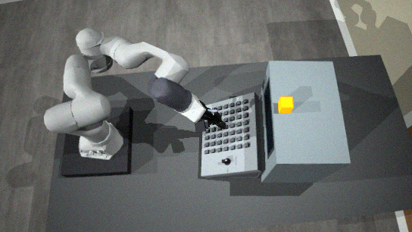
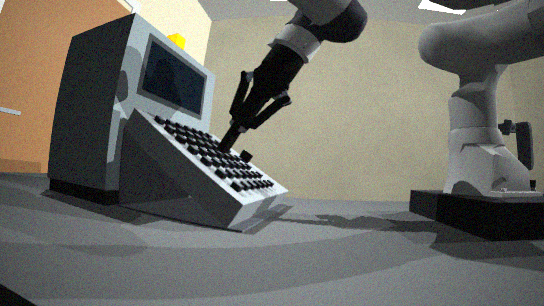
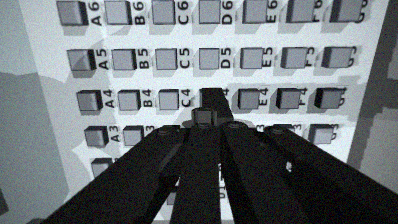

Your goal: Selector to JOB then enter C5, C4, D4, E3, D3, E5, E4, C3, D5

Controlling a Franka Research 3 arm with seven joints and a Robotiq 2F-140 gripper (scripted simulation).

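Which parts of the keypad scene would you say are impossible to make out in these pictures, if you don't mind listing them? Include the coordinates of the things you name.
- D4 key: wrist view, hidden by the black two-finger gripper (image 1: 224,126) (image 2: 224,149) (image 3: 212,95).
- Lettering around the black selector knob (image 1: 226,161) (image 2: 246,155): top view, too small and blurred.
- Knob itself: wrist view, outside the frame or hidden.

The end effector (image 1: 225,126) (image 2: 224,149) (image 3: 211,103) hides the D4 key (most of its label too) in the wrist view.

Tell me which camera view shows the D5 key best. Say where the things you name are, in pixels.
The wrist view: the D5 key (image 3: 209,58) stands uncovered, its name legible beside it. The top and exterior views show small keys whose names I cannot read.
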